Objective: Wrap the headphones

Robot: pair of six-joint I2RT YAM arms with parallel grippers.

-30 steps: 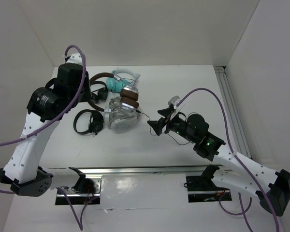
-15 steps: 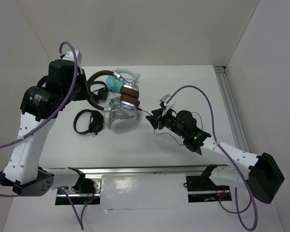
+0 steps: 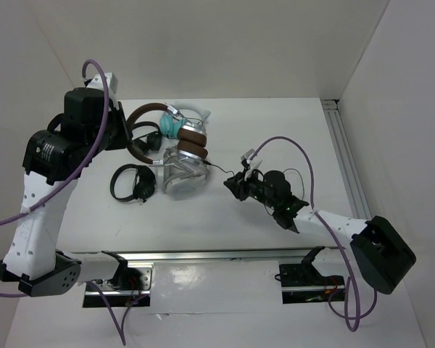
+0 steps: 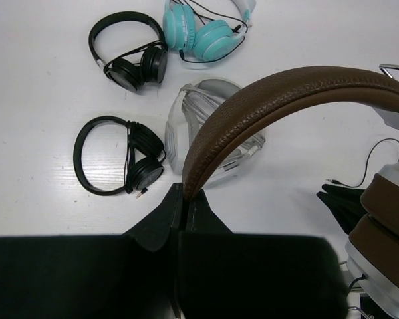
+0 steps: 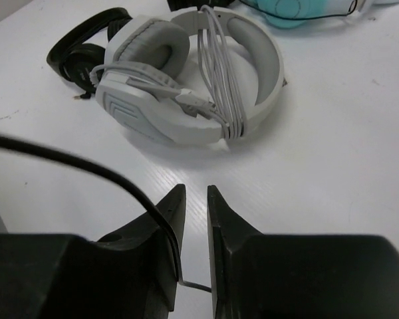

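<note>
Headphones (image 3: 193,139) | L gripper (image 4: 185,197) clamped on headband (image 4: 286,93) | R gripper (image 5: 194,194) narrow, closing on cable (image 5: 86,164)

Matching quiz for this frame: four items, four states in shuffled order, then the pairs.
1 brown headphones
2 thin dark cable
3 white headset
4 teal headphones

A on the table, own cord wound round it
B between the right gripper's closing fingers
C headband clamped by the left gripper
D lying farthest back, unheld

Pairs: 1-C, 2-B, 3-A, 4-D
</note>
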